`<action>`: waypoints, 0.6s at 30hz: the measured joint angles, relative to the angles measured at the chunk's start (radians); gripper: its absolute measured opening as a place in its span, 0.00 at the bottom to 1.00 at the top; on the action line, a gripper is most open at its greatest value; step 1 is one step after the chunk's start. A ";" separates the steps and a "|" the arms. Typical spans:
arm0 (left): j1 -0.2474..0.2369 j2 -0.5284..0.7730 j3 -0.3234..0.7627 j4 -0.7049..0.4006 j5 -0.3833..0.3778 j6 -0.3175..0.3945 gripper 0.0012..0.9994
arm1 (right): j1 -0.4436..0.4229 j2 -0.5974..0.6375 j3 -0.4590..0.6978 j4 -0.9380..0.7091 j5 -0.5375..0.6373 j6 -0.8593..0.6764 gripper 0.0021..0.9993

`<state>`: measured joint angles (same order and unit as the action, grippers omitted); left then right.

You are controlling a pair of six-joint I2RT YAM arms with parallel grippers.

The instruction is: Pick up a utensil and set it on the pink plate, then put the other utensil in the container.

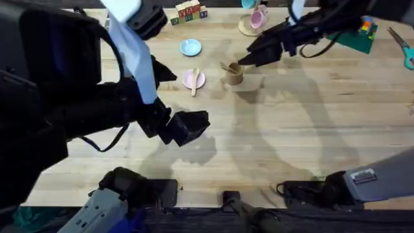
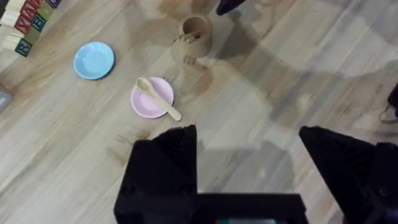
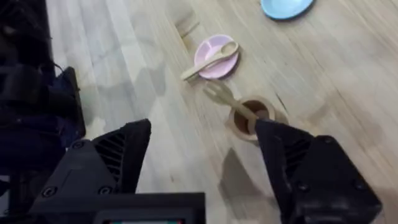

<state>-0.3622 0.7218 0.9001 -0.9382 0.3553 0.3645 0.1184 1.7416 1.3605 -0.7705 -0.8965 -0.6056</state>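
Overhead, near field: the left arm rises close under the camera, large and dark, and its end effector (image 1: pixel 187 126) hangs above the bare worktop (image 1: pixel 291 136), short of the plates; in the left wrist view its two black fingers (image 2: pixel 165 162) stand wide apart and hold nothing.

Middle field: the pink plate (image 1: pixel 189 80) lies flat on the worktop with the spoon (image 1: pixel 195 81) across it, bowl end on the plate and handle reaching past the near rim. Just beside the plate, to the right in the overhead view, stands the tan container (image 1: pixel 233 75), upright. The fork (image 3: pixel 225 98) rests in it, handle down inside the cup and tines leaning out over the rim toward the pink plate.

The right arm reaches in from the far right, its end effector (image 1: pixel 251 58) just beyond the container and apart from it; in the right wrist view its fingers (image 3: pixel 112 158) are spread, nothing between them, with the container visible in the gap.

Far field: a light-blue plate (image 1: pixel 190 46) lies beyond the pink one, well apart from it. Lettered wooden blocks (image 1: pixel 188 12) and a pink mug (image 1: pixel 258 19) on a saucer stand along the far edge.
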 joint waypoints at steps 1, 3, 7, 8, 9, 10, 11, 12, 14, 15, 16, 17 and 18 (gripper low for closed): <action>0.000 0.000 0.000 0.000 0.000 0.000 0.99 | 0.000 -0.027 0.000 -0.022 0.021 0.000 1.00; 0.000 0.000 0.000 0.000 0.000 0.000 0.99 | -0.001 -0.078 0.000 -0.063 0.059 0.001 1.00; 0.000 0.000 0.000 0.000 0.000 0.000 1.00 | -0.001 -0.186 0.000 -0.154 0.134 0.001 1.00; 0.000 0.000 0.000 0.000 0.000 0.000 1.00 | -0.001 -0.218 0.000 -0.181 0.154 0.000 1.00; 0.000 0.000 0.000 0.000 0.000 0.000 1.00 | -0.001 -0.299 0.000 -0.263 0.212 0.001 1.00; 0.000 0.000 0.000 0.000 0.000 0.000 1.00 | -0.001 -0.324 0.000 -0.287 0.231 0.001 1.00; 0.000 0.000 0.000 0.000 0.000 0.000 0.99 | -0.001 -0.350 0.000 -0.314 0.253 0.005 1.00; 0.000 0.000 0.000 0.000 0.000 0.000 0.99 | -0.001 -0.374 0.000 -0.334 0.275 0.008 1.00; 0.000 0.000 0.000 0.000 0.000 0.000 0.99 | -0.001 -0.422 0.000 -0.382 0.329 0.030 1.00; 0.000 0.000 0.000 0.000 0.000 0.000 1.00 | -0.001 -0.444 0.000 -0.403 0.356 0.041 1.00; 0.000 0.000 0.000 0.000 0.000 0.000 1.00 | -0.001 -0.467 0.000 -0.425 0.390 0.055 1.00; 0.000 0.000 0.000 0.000 0.000 0.000 1.00 | -0.001 -0.487 0.000 -0.445 0.420 0.068 1.00; 0.000 0.000 0.000 0.000 0.000 0.000 1.00 | -0.001 -0.507 0.000 -0.464 0.452 0.081 1.00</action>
<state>-0.3622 0.7218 0.9001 -0.9385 0.3553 0.3645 0.1173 1.2350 1.3609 -1.2347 -0.4445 -0.5250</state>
